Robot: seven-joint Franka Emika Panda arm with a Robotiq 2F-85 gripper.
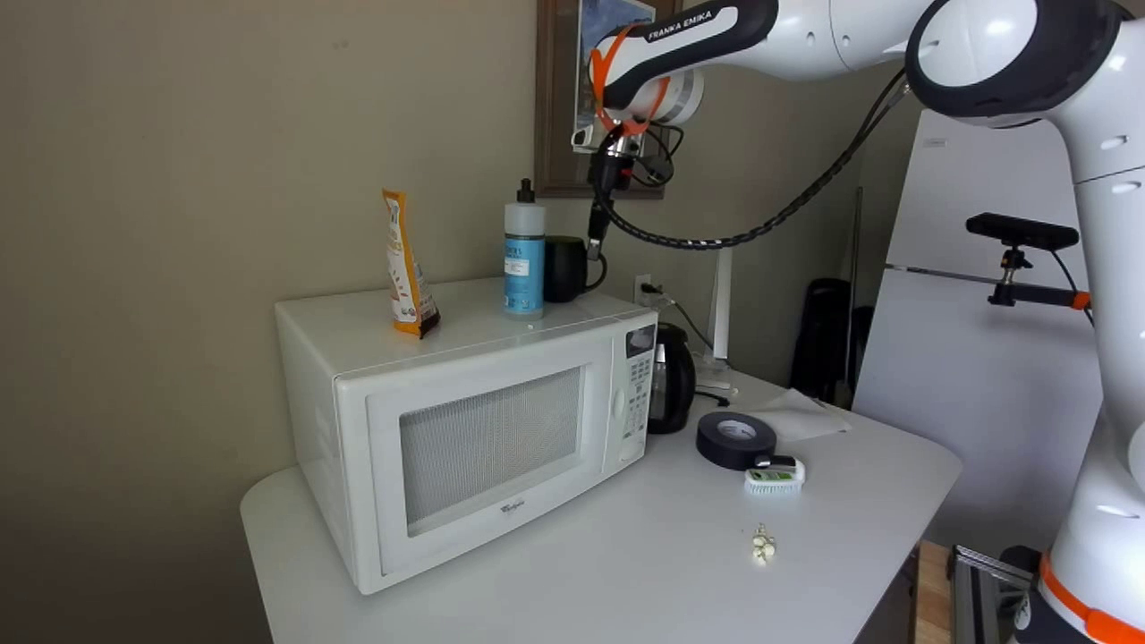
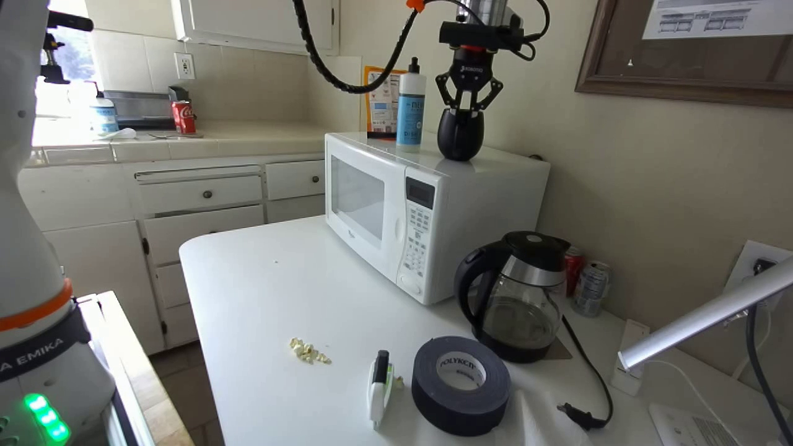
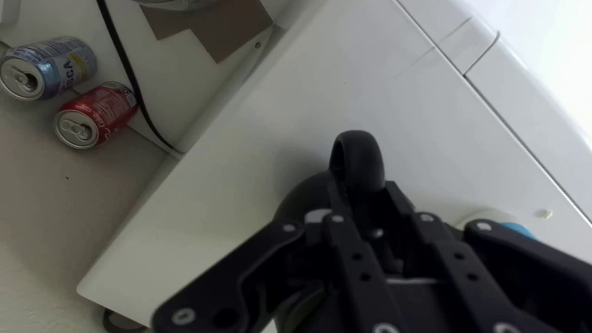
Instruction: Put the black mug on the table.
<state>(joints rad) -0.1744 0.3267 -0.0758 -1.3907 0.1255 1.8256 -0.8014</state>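
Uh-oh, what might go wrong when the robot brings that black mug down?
The gripper holds the mug by just its handle, so it might tilt or slip. The bottle stands close beside the mug and might get tipped. The kettle on the table, beside the microwave, might get bumped on the way down.

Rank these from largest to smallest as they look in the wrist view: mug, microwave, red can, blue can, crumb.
1. Microwave, running out of frame
2. Mug, though partly hidden by the fingers
3. Red can and blue can: too alike to rank
4. Crumb, by far the smallest
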